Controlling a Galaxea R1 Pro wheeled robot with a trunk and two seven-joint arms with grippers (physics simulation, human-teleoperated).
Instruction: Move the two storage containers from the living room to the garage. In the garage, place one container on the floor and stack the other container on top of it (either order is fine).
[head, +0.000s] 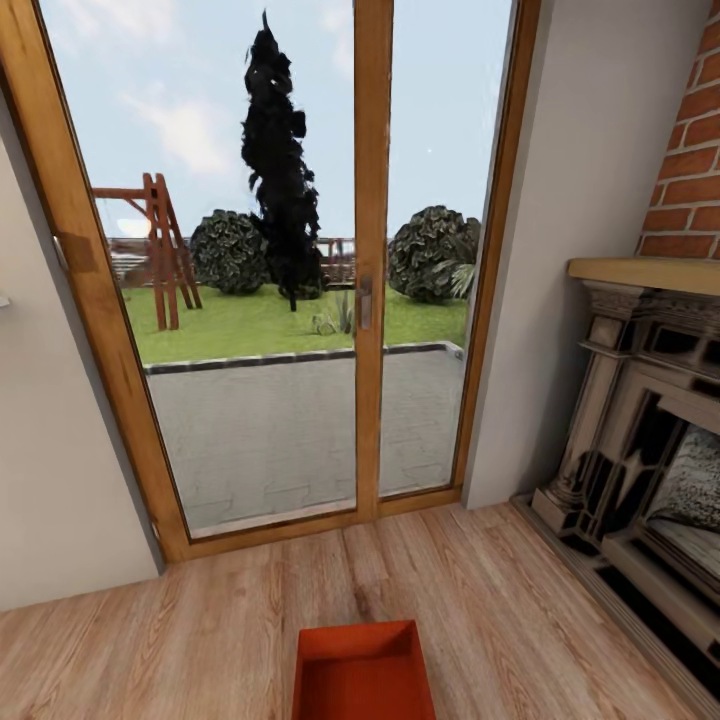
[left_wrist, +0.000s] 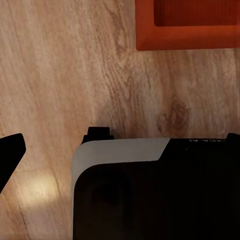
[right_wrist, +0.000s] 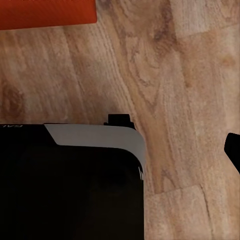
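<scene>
Nearest, an open-topped red-orange storage container (head: 363, 672) sits on the light wood-plank floor (head: 180, 640) of the living room, directly ahead of the robot and well short of the glass doors. Each wrist camera looks down on a corner of it (left_wrist: 187, 25) (right_wrist: 47, 14) beyond the robot's dark, white-edged base (left_wrist: 150, 195). A dark finger tip (left_wrist: 10, 152) pokes into each wrist picture's edge; I cannot tell how far the fingers are open, and they grip nothing visible. The bin looks like stiff, light, smooth plastic, probably best pinched at the rim of a wall. To the right stands a brick-and-dark-stone fireplace (head: 650, 440). Farthest, wood-framed glass doors (head: 372, 290) show a paved patio, lawn and trees.
</scene>
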